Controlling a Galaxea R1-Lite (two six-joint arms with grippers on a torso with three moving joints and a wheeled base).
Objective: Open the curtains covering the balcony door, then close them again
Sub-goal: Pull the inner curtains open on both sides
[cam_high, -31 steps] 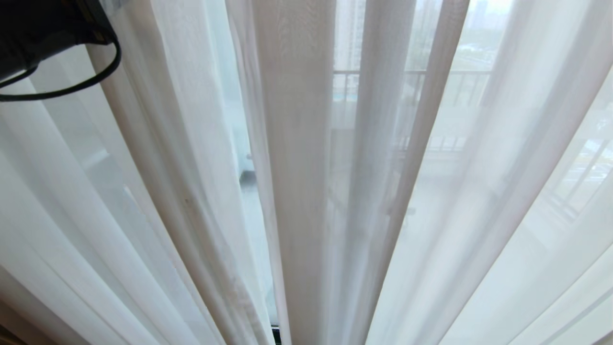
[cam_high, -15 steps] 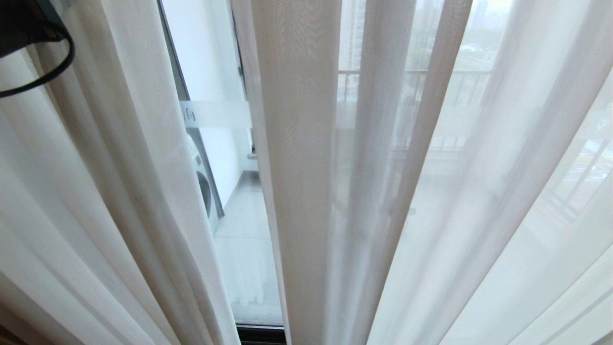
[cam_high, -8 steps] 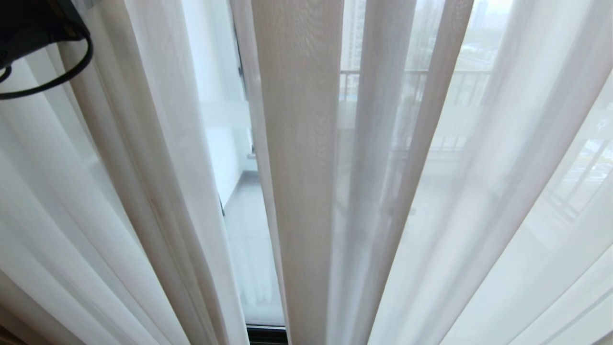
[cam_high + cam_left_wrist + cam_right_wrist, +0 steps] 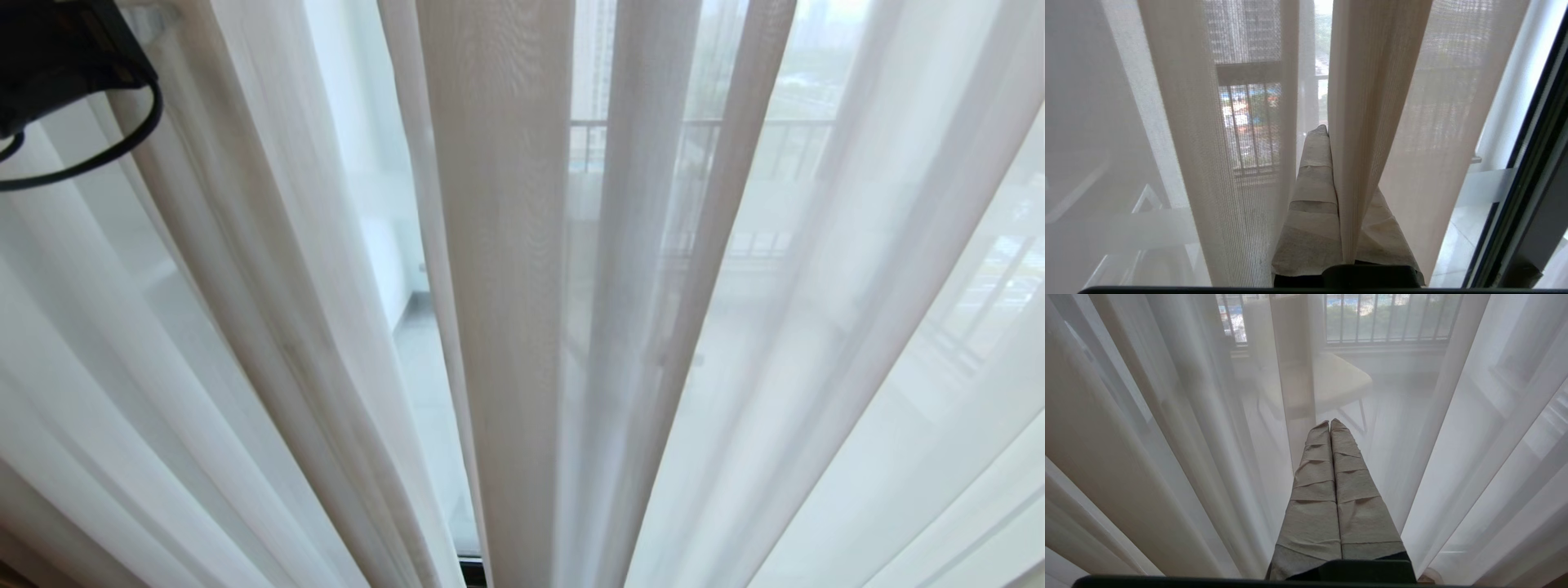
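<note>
Thin white sheer curtains hang in pleats across the whole head view. A narrow slit between two panels shows the balcony floor through the glass. My left arm reaches in at the top left. In the left wrist view my left gripper is shut on a fold of sheer curtain that runs between its tape-wrapped fingers. The balcony door's black frame and frosted band stand just beside it. My right gripper is shut on nothing, pointing at the sheers.
Behind the sheers are a balcony railing and a pale chair. The door's black bottom track shows at the foot of the slit. Curtain folds hang close around both grippers.
One second ago the slit stood wide, showing a washing machine and the frosted band. My left arm has since moved right with the sheer, and the slit has narrowed to a thin strip.
</note>
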